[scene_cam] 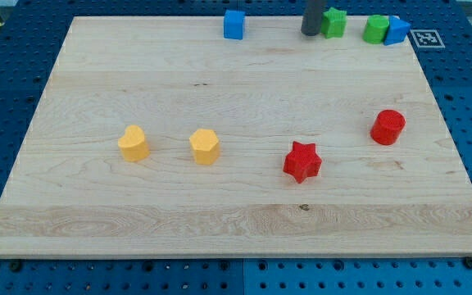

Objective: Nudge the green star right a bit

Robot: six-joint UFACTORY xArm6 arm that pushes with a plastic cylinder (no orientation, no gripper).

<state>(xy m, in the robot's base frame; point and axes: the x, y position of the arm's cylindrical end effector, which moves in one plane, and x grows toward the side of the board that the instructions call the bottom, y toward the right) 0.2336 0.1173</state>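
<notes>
Green star (333, 22) sits at the tabletop's top edge, my tip (310, 33) touching its left side. No pincer shows. You'll likely find it light, rigid, slippery; push its left face.

We are looking down at a pale wooden board (220, 188) that is lying flat and filling most of the view, its grain running from the view's left to the view's right. Around it a blue perforated surface (11, 78) is showing on every side. At the top right corner a small black-and-white marker tag (426, 38) is sitting. Even, soft light is falling across everything, casting only faint shadows.
</notes>
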